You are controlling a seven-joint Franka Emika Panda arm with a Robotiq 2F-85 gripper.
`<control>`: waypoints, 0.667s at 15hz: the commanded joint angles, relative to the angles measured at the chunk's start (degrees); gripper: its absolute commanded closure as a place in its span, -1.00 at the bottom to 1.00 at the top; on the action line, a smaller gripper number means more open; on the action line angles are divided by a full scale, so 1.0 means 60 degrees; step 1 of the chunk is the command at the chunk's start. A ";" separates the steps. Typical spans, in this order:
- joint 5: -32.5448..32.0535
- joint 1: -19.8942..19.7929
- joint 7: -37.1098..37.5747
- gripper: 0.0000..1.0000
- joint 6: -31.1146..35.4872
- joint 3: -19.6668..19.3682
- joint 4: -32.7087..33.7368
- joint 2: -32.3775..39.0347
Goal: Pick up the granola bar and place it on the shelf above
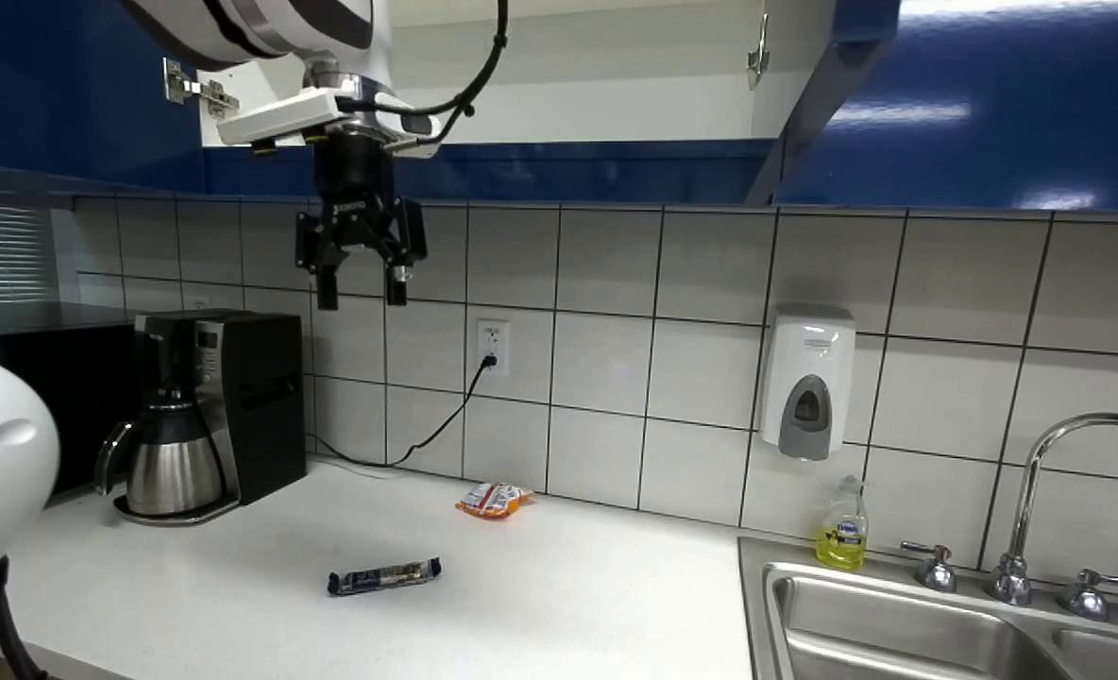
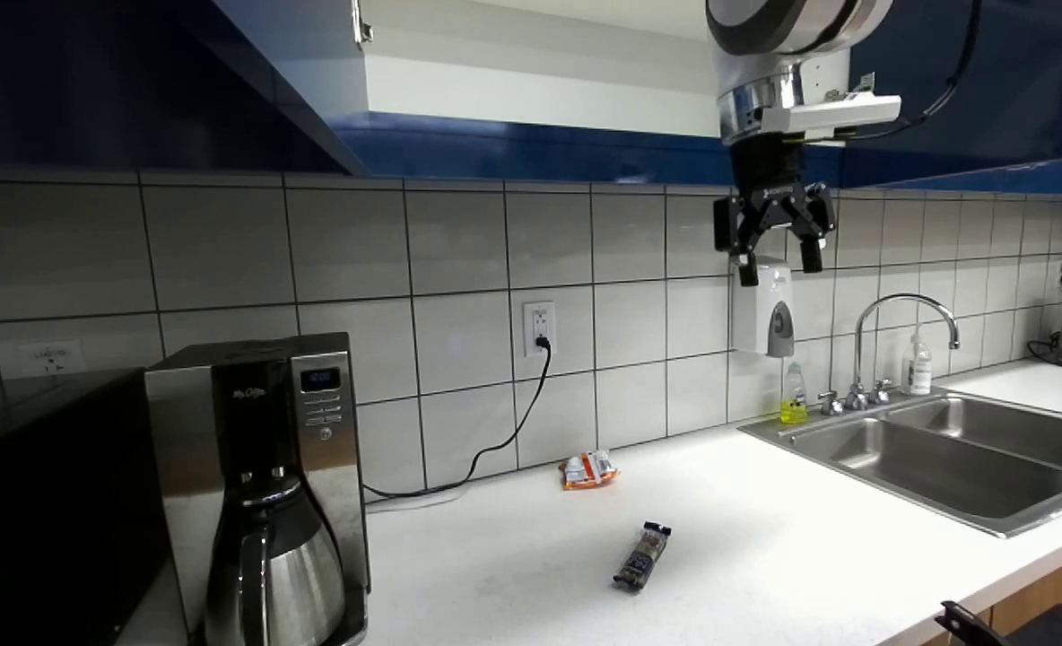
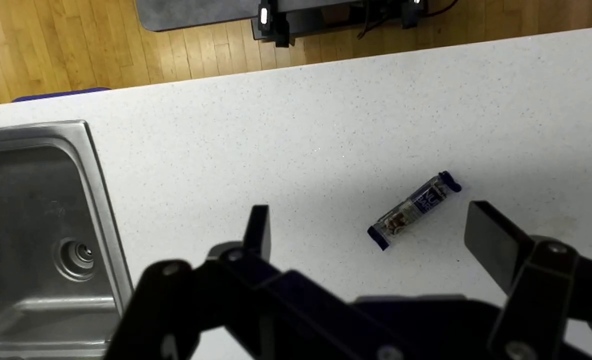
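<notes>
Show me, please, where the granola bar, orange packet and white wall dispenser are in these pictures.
Granola bar (image 3: 414, 211): wrist view, on the middle of its wrapper.
Orange packet (image 1: 493, 501): in an exterior view, on the middle of its wrapper.
White wall dispenser (image 1: 810, 363): in an exterior view, on its front, near mid-height.

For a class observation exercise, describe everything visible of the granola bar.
The granola bar is slim, in a shiny, plastic-looking wrapper with flattened dark blue ends and a dark panel of pale lettering. It looks unopened and lies flat on the white countertop, slanted in the wrist view. Only the countertop touches it; the open jaws hang higher.
</notes>
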 commanded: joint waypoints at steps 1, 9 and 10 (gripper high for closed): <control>0.0098 -0.0017 0.0612 -1.00 0.1184 0.0245 -0.0768 0.0336; 0.0095 0.0046 0.1128 -1.00 0.3555 0.0484 -0.1682 0.1891; 0.0034 0.0001 0.1244 -1.00 0.3949 0.0490 -0.1724 0.2228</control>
